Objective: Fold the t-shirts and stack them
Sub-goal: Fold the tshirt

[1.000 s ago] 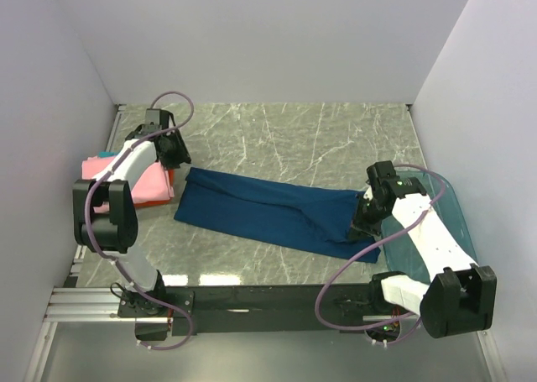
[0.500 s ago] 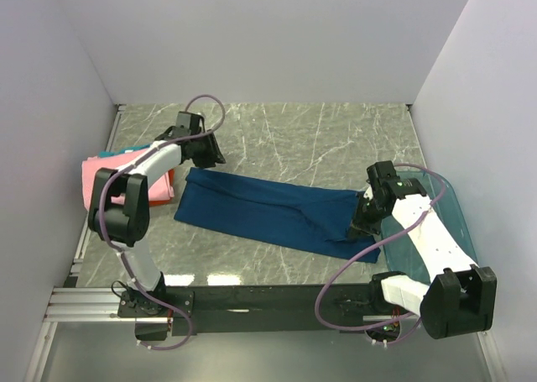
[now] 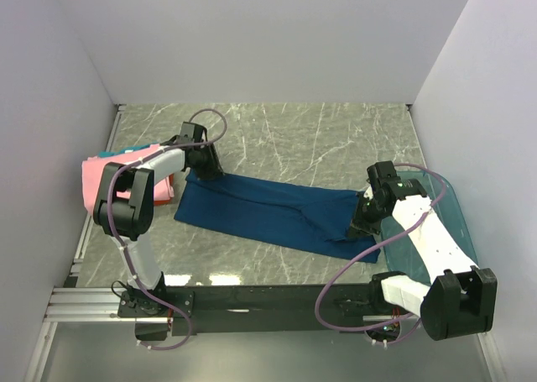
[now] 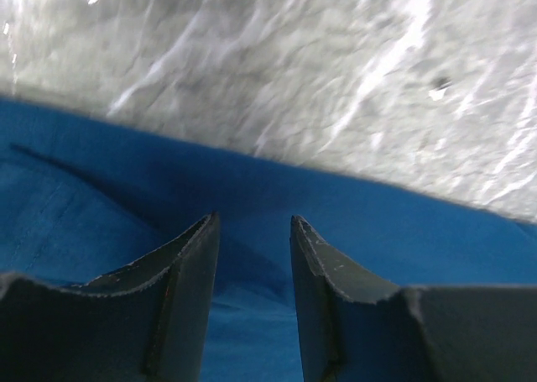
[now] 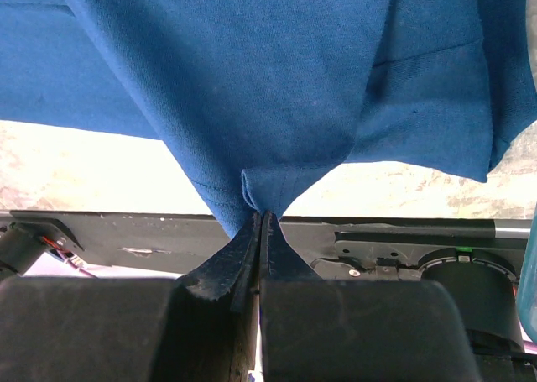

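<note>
lying across the middle of the grey marbled desk (image 3: 319, 138) in the top view, the navy t-shirt (image 3: 268, 210) forms a long folded band that runs from far left to near right. the left arm (image 3: 164, 157) reaches over to the band's far left corner, and the left jaws sit right at that corner. the right arm (image 3: 419, 227) bends in to the band's right end, where the right jaws meet the cloth. a pink t-shirt (image 3: 105, 176) lies folded at the desk's left edge, on top of an orange one (image 3: 169, 186), with a sliver of teal cloth (image 3: 105, 154) at its far side. a translucent teal tub (image 3: 449, 206) stands at the right edge, under the right arm.

in the left wrist view the left jaws are spread, with nothing between the two dark fingers (image 4: 180, 290). navy cloth fills the space below and ahead, and its edge crosses the bare desk just beyond the tips. whether the tips touch the cloth cannot be told.

in the right wrist view the right jaws are pressed together on a small pinched fold of the navy t-shirt, and the cloth fans out from that pinch. the tub's rim (image 5: 529, 256) shows at the right edge.
</note>
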You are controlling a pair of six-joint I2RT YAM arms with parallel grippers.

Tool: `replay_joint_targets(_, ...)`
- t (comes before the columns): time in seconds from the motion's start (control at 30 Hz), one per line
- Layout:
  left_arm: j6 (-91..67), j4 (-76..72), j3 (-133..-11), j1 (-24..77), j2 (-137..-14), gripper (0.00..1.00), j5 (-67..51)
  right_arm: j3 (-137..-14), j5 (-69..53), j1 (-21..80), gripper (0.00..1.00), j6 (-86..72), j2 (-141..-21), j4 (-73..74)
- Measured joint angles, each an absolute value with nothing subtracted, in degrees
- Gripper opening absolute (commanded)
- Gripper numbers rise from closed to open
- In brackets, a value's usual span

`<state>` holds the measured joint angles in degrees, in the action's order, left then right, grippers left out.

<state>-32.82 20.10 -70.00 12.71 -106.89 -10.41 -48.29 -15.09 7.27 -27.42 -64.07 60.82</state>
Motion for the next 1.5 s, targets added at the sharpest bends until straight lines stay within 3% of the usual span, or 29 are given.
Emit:
replay_joint_targets(0.93,-33.9,24.2,-58.3,12.7,-95.6,0.44,-5.1,-47.5,-15.1,7.3,0.0,-27.4,-64.5,60.0)
replay_joint_targets(1.5,-35.3,25.5,-59.9,12.7,-91.6,0.44,-4.9,-47.6,-13.6,7.3,0.0,-27.2,-65.1,60.1)
